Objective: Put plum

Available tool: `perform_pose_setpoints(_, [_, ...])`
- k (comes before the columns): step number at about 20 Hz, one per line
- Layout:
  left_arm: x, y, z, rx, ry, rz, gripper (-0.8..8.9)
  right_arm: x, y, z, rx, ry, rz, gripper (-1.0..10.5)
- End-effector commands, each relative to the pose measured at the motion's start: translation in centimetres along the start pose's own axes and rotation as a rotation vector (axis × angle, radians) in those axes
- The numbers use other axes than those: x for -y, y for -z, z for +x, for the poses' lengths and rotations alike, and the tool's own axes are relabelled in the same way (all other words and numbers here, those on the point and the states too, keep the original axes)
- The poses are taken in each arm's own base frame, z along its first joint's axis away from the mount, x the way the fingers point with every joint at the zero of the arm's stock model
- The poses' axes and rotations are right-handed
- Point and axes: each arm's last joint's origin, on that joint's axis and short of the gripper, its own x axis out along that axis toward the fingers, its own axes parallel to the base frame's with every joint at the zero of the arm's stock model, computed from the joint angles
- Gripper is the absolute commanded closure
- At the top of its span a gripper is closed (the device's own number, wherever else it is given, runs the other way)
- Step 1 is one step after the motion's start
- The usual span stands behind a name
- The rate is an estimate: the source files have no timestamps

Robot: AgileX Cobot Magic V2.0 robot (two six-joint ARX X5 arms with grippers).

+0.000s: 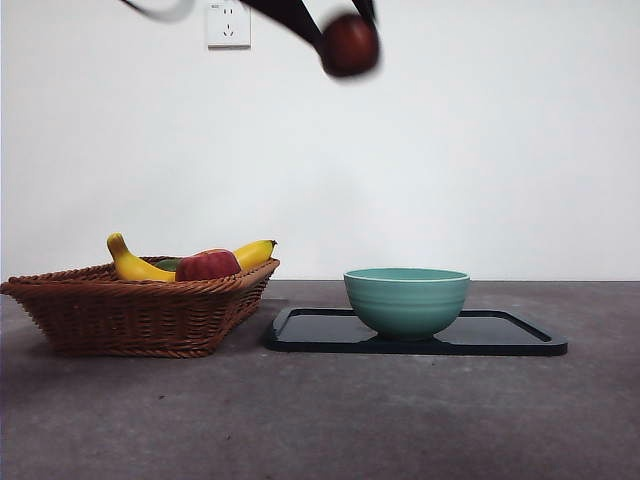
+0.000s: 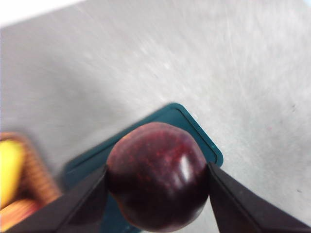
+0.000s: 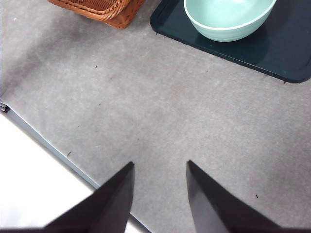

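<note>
Maroon plum [image 1: 350,44] clamped in left tool [image 2: 158,187], high above tray [image 1: 500,335]

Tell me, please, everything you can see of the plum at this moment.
The plum is a smooth, glossy, dark maroon round fruit with faint red speckles and a bright highlight. The left gripper holds it, one black jaw pressing each side. In the front view it hangs blurred, high in the air above the table, near the top of the picture, nothing else touching it. Its stem end is not visible.

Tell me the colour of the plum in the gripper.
Dark purple-maroon and glossy. The plum shows best in the left wrist view, clamped in the left gripper.
</note>
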Motion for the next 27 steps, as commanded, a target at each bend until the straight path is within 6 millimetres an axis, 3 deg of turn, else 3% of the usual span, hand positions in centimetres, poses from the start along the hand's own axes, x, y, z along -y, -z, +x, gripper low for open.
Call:
perform_pose_setpoints(1, [-0.5, -0.5, -5.1, 0.06, -0.049, 0.017, 5.69, -0.1, -0.1, 0.0, 0.001, -0.007, -0.009, 7.7])
perform_pose_setpoints(5, [-2.1, 0.7, -11.1, 0.09, -0.123, -0.017, 5.68, -0.1, -0.2, 0.0, 0.006, -0.008, -0.011, 7.7])
perform_pose_setpoints(7, [-2.7, 1.7, -12.8, 0.092, -0.147, -0.029, 5.68, -0.1, -0.2, 0.0, 0.007, -0.008, -0.012, 7.7])
perform_pose_setpoints(9, [-3.1, 3.3, -13.2, 0.085, -0.164, -0.041, 5.68, -0.1, -0.2, 0.0, 0.008, -0.008, -0.012, 7.7])
perform_pose_setpoints(14, [-4.9, 8.5, -10.8, 0.102, -0.208, -0.052, 5.69, -0.1, -0.2, 0.0, 0.008, -0.008, -0.012, 7.7])
perform_pose_setpoints(20, [-7.7, 13.8, -5.1, 0.052, -0.254, -0.093, 5.69, -0.1, -0.2, 0.0, 0.007, -0.008, -0.01, 7.7])
perform_pose_setpoints(27, [-10.4, 17.6, 0.2, 0.02, -0.292, -0.132, 5.69, -0.1, -0.2, 0.0, 0.008, -0.005, -0.01, 7.7])
